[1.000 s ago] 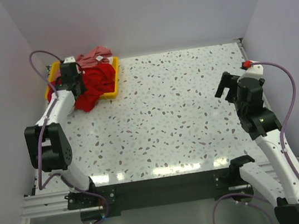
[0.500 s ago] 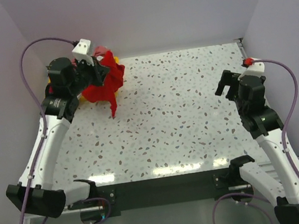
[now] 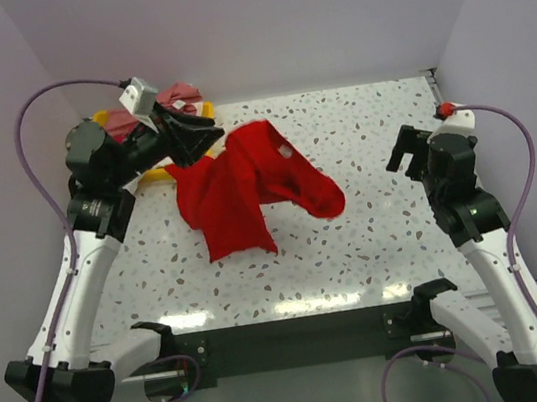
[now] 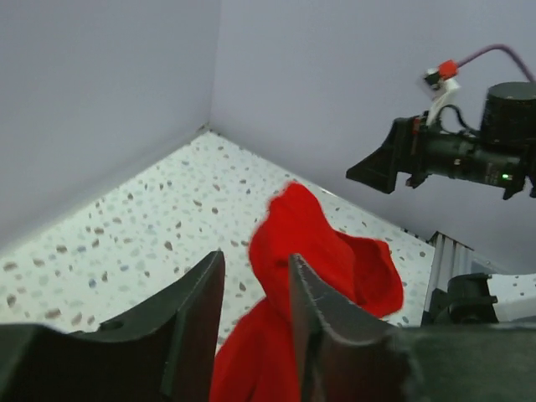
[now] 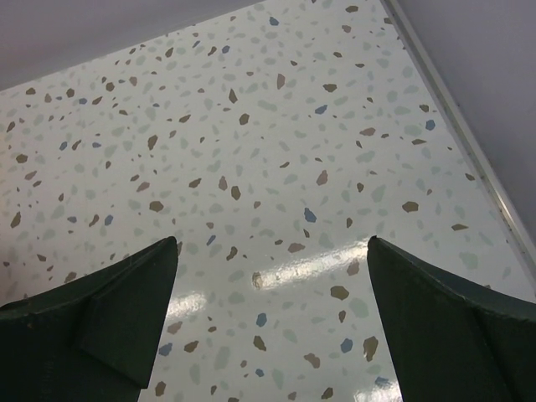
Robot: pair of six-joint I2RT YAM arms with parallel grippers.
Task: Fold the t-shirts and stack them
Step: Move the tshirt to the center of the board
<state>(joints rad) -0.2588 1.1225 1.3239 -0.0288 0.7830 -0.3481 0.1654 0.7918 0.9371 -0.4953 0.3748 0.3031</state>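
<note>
Left gripper [image 3: 201,142] [image 4: 255,280] raised over far-left table [image 3: 385,234], jaws opening, letting go of edge of red shirt [image 3: 237,191] [image 4: 311,243]. Shirt flung forward, trails crumpled toward table centre, one lobe reaching right. Pink shirts [image 3: 180,97] bunched in yellow tray [image 3: 156,175] at far-left corner, behind left arm. Right gripper [image 3: 404,152] [image 5: 272,276] at right side, jaws spread wide, holding nothing, well apart from red shirt.
</note>
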